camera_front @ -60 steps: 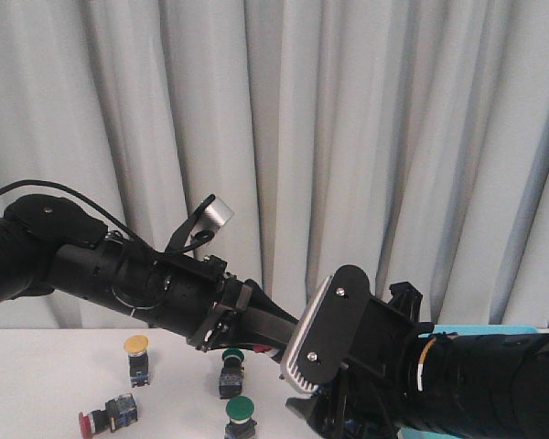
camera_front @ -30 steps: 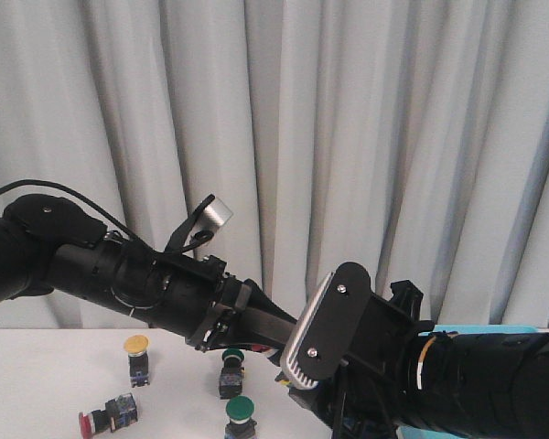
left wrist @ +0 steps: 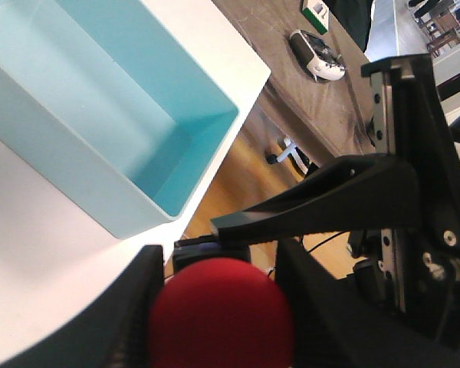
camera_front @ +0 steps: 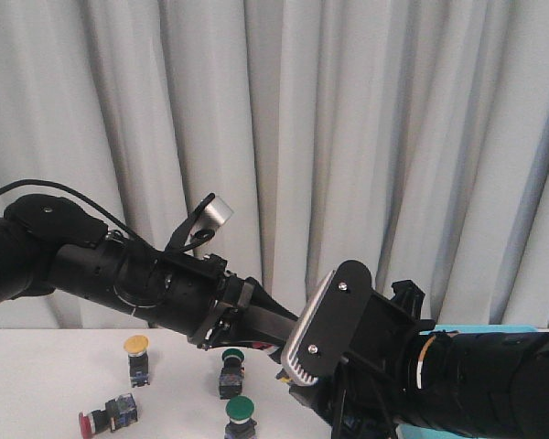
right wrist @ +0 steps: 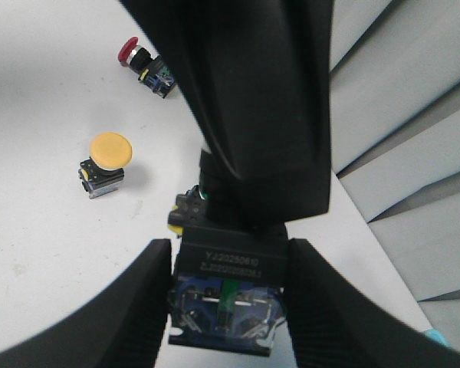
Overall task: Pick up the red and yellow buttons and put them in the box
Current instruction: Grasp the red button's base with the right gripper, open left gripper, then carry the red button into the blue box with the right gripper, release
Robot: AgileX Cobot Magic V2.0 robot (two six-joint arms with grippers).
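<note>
Presently:
1. My left gripper (left wrist: 215, 307) is clamped on a red button (left wrist: 221, 310), just outside the box (left wrist: 100, 192) near its corner.
2. My right gripper (right wrist: 226, 303) clasps the same button (right wrist: 226, 295) by its dark body.
3. Step, as I judge it: handing the red button from left to right. Next: open the left gripper, bring the button above the box with the right, then let go.
4. Further from the box, a yellow button (camera_front: 137, 352) stands on the table (camera_front: 37, 384).

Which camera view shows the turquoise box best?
The left wrist view shows the box best: its open inside, two walls and a corner at the table edge are plain. The front view shows only a thin turquoise strip behind the right arm. The right wrist view shows at most a tiny turquoise sliver at the frame edge.
</note>
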